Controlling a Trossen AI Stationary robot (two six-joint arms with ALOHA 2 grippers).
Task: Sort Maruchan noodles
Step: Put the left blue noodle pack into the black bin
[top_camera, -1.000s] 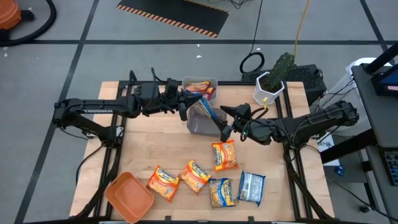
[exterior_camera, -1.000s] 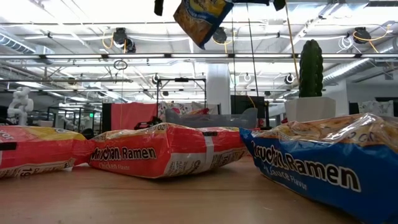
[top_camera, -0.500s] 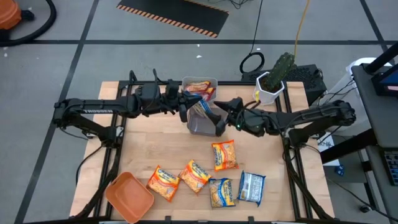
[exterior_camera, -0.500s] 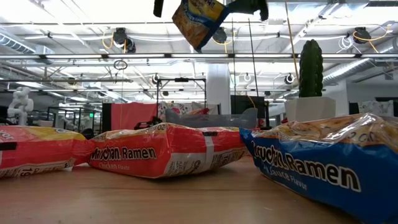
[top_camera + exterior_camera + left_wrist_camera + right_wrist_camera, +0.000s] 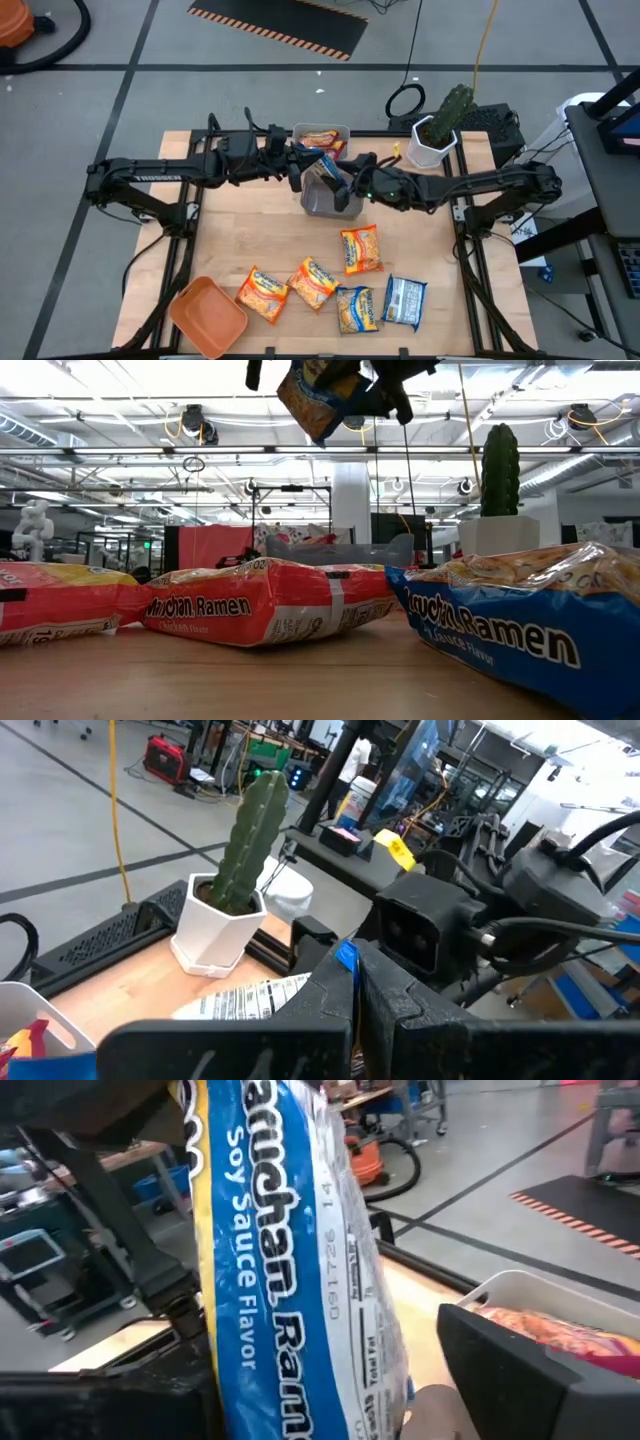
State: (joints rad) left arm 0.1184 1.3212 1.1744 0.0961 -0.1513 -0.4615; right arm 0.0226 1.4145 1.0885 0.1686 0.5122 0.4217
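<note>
Blue packet point(image 5: 325, 169) aloft over grey bin point(image 5: 322, 203), table's twelve o'clock side.
Pinched by left end effector point(image 5: 300, 170); right end effector point(image 5: 347, 185) spread, straddling it from three o'clock.

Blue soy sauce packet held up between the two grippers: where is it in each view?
High: blue packet above the grey bin, at the table's back middle.
Low: top centre, hanging.
Left wrist: only its blue and silver edge, behind the left gripper.
Right wrist: fills the middle.
Shared landmark: cactus pot.
</note>
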